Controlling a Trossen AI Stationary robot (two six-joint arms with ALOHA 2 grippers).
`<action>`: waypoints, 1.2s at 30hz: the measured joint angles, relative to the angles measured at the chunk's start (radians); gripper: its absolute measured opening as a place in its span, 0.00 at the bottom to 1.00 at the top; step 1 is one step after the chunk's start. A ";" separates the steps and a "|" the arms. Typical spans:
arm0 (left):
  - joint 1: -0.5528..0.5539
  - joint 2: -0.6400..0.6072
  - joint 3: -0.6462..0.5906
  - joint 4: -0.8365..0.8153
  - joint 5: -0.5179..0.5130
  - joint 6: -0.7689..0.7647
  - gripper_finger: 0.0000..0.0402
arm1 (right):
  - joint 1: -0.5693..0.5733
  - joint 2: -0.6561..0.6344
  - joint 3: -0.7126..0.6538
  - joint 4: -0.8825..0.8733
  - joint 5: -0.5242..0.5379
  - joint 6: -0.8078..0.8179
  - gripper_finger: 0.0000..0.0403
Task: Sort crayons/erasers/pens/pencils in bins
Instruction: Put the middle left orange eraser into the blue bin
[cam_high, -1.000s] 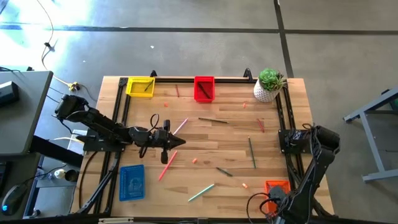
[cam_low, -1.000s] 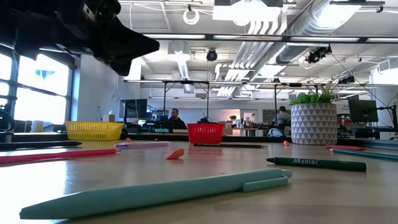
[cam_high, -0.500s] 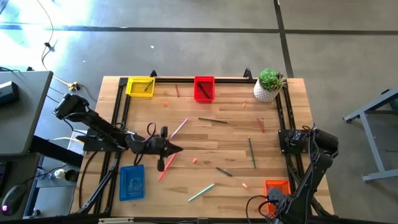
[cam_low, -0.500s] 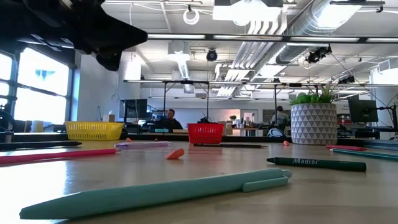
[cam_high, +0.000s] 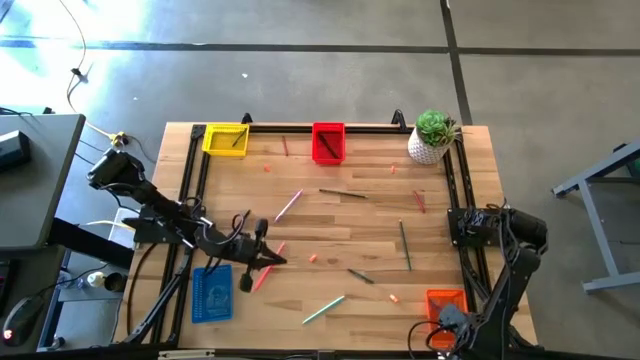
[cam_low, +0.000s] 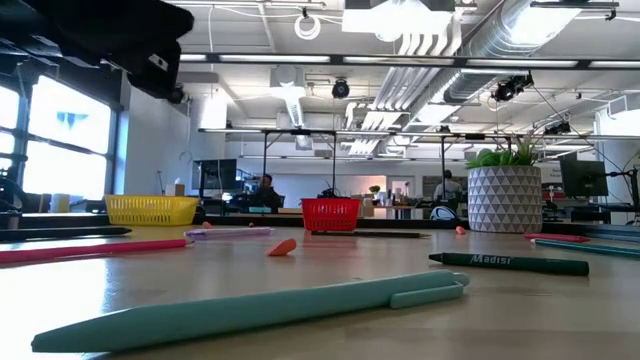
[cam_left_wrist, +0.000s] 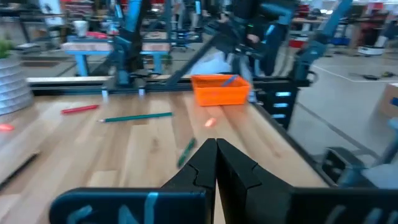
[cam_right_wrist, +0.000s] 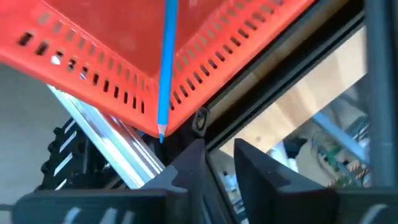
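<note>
Nearest us, the right gripper (cam_right_wrist: 214, 158) hangs over the orange bin (cam_high: 446, 301) at the bench's (cam_high: 340, 215) near right corner, fingers slightly apart, a blue pencil (cam_right_wrist: 166, 65) lying in the bin. Farther in, we see the left arm stretched well above the table, its gripper (cam_high: 268, 259) pressed together beside the blue bin (cam_high: 211, 292).

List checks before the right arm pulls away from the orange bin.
1. Right gripper open, nothing between its fingers: ok.
2. Blue pencil fully inside the orange bin: cannot tell; its tip shows at the bin's corner.
3. Left gripper shut and empty: ok.
4. Left gripper near the blue bin, well apart from the right arm: ok.
5. Table sorted: not ok; teal pen and green pencil lie loose.
</note>
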 joint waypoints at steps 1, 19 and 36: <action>-0.006 0.000 0.000 0.000 0.002 -0.004 0.00 | 0.000 0.000 0.010 -0.018 0.030 -0.014 0.16; -0.072 0.256 0.180 -0.076 -0.089 -0.028 0.00 | -0.283 -0.038 -0.223 0.761 0.939 -1.062 0.00; 0.028 0.474 0.399 -0.349 -0.224 -0.346 0.06 | -0.538 -0.138 -0.902 2.128 0.767 -1.660 0.00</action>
